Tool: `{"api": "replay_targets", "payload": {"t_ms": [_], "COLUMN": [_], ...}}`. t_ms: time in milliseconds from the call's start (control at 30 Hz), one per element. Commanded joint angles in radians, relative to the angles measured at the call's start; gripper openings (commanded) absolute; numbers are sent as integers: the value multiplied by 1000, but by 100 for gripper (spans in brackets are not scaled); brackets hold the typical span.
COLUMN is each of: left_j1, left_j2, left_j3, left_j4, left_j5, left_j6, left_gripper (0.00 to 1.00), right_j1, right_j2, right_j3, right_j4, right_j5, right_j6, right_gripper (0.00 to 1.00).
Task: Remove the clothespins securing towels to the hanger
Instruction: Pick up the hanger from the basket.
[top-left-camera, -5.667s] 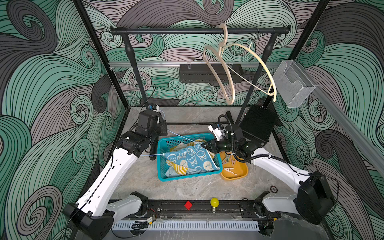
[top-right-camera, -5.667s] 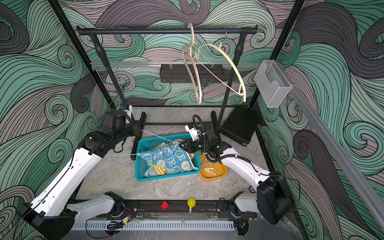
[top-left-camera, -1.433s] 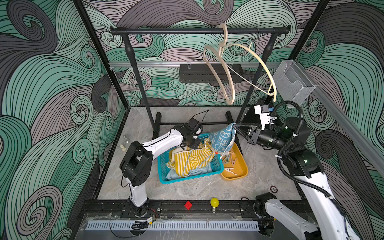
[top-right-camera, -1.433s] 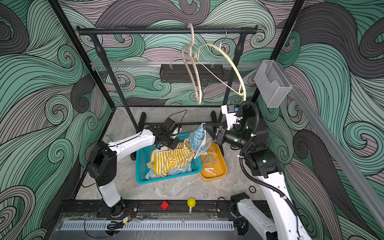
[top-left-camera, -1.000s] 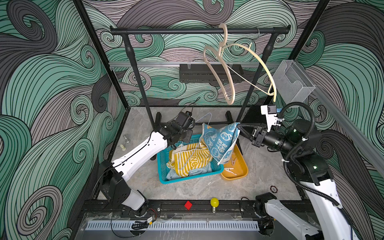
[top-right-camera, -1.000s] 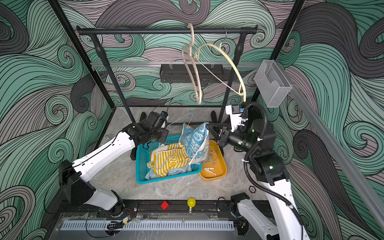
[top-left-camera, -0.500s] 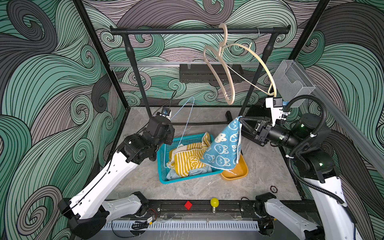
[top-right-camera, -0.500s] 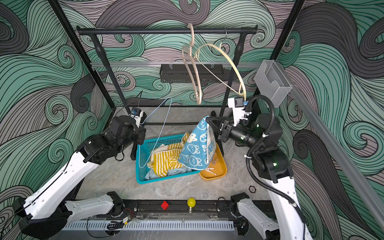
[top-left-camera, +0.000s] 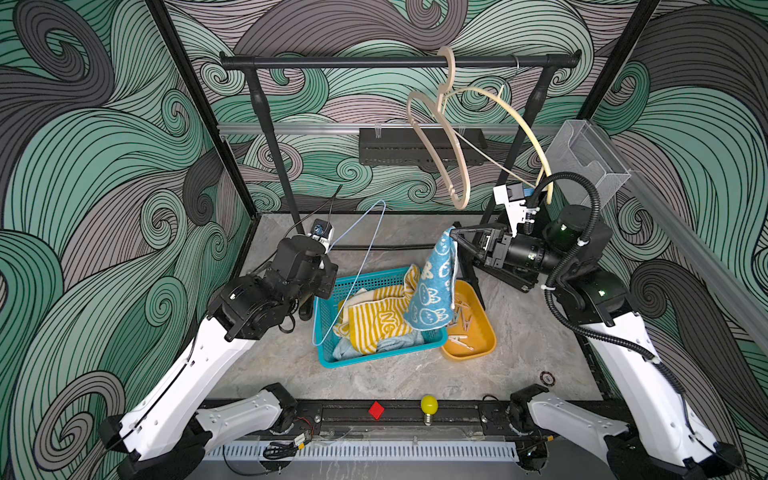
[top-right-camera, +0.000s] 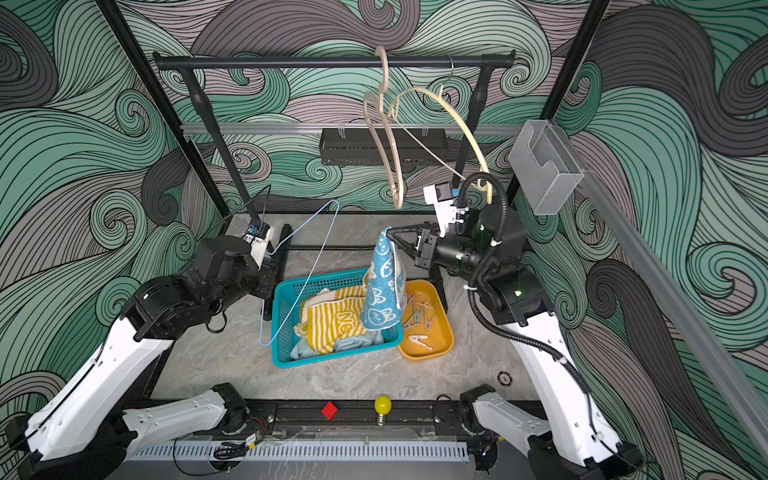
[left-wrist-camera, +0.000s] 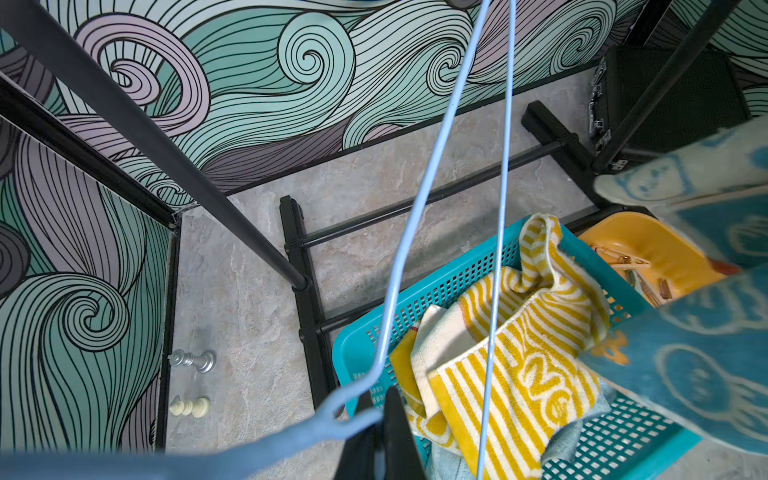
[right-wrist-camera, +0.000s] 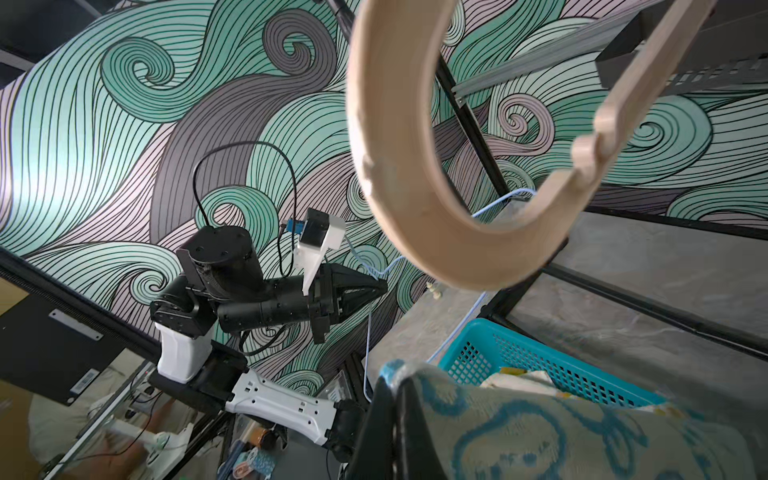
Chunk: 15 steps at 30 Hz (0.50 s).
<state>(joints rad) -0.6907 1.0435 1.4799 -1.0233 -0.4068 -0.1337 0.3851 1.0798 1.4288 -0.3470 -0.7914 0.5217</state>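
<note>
- Risk at the wire hanger (left-wrist-camera: 419, 198): its lower loop dangles close by the left wall of the teal basket (top-left-camera: 374, 360). A careless swing could hook the lattice or drag the striped towel (top-left-camera: 374, 320) out.
- Risk at the bunny towel (top-left-camera: 432, 291): it is pinched by one top corner only and hangs over the border between the basket and the orange tray (top-left-camera: 487, 334). If it slips or is let go too soon, it could land half on the tray and bury the clothespins (top-right-camera: 419, 311), or spill onto the desk (top-left-camera: 291, 361).
- Risk at the right arm: the wooden hangers (right-wrist-camera: 395, 178) hang just above and beside it, so a higher lift could knock them.
- Left tool (right-wrist-camera: 380, 287): the jaws are fully closed on the wire hanger's twisted neck, holding it in the air. No cloth or peg shows on the wire.
- Right tool (top-left-camera: 454, 235): the jaws are clamped tight on the bunny towel's corner and touch nothing else.
- Task's things: the striped towel and the pale-blue towel (top-left-camera: 395, 343) lie in the basket. The clothespins lie loose in the tray, just right of the basket. I cannot tell whether a peg clings to the bunny towel.
</note>
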Motion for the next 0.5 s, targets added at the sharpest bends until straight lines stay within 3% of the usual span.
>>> {"api": "replay_targets", "payload": {"t_ms": [0, 467], "left_j1": [-6, -6], "left_j2": [-23, -65], "left_j3": [38, 134], "left_j4": [-57, -143], "left_j5": [11, -28], "left_j6": [36, 34], "left_gripper": [0, 0], "right_j1": [39, 203], "right_j2": [26, 174], "right_j3": [41, -20], "right_j4": [51, 122], "right_j5": [8, 87], "right_j6": [-26, -88], "right_gripper": [0, 0]}}
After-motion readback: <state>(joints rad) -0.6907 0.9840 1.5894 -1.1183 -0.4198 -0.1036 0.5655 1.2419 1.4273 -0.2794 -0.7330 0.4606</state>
